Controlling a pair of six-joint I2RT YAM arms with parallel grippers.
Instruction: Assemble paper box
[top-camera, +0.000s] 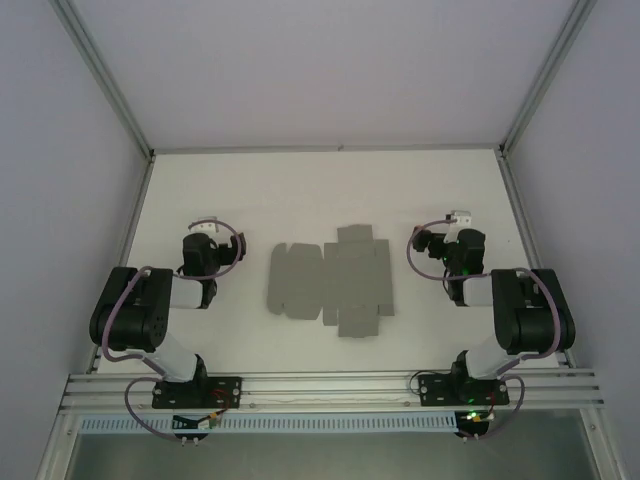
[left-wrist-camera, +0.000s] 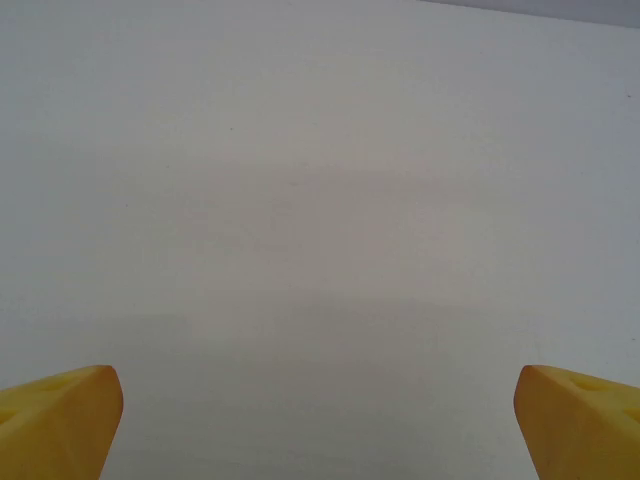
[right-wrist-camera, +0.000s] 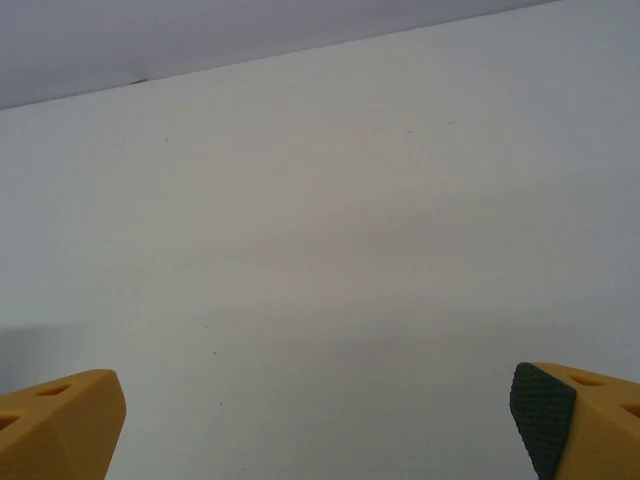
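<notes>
At the near edge, both arm bases are bolted to a ribbed metal rail (top-camera: 330, 385). The left arm (top-camera: 135, 320) and right arm (top-camera: 520, 315) are folded back in glossy black shells. The left gripper (left-wrist-camera: 318, 410) gapes wide with nothing in it; its fingers (left-wrist-camera: 60, 420) are smooth yellow wedges over bare white table (top-camera: 300, 190). The right gripper (right-wrist-camera: 318, 410) stands just as wide and holds nothing (one of its yellow fingers carries a dark, knurled pad (right-wrist-camera: 540, 420)). Between the two, apart from each, the paper box (top-camera: 335, 280) lies as a flat die-cut sheet near mid-table. It is thin matte grey card with a round-cornered panel on its left, creased middle panels, and squarish flaps jutting near and far. Beyond it the matte tabletop runs to pale walls in metal framing
</notes>
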